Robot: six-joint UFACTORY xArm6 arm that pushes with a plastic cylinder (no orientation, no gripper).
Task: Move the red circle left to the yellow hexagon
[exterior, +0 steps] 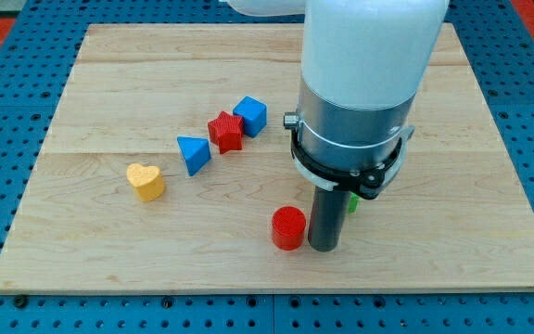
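Observation:
The red circle (287,227), a short red cylinder, stands on the wooden board (109,250) near the view's bottom, right of centre. My tip (324,247) is at the end of the dark rod, touching or almost touching the red circle's right side. No yellow hexagon shows; the only yellow block is a yellow heart (146,181) far to the left of the red circle. A small piece of a green block (352,201) shows just right of the rod, mostly hidden behind it.
A blue triangle (193,153), a red star-like block (225,132) and a blue cube (250,115) lie in a diagonal row above and left of the red circle. The arm's large white and grey body (364,83) hides the board's upper right middle.

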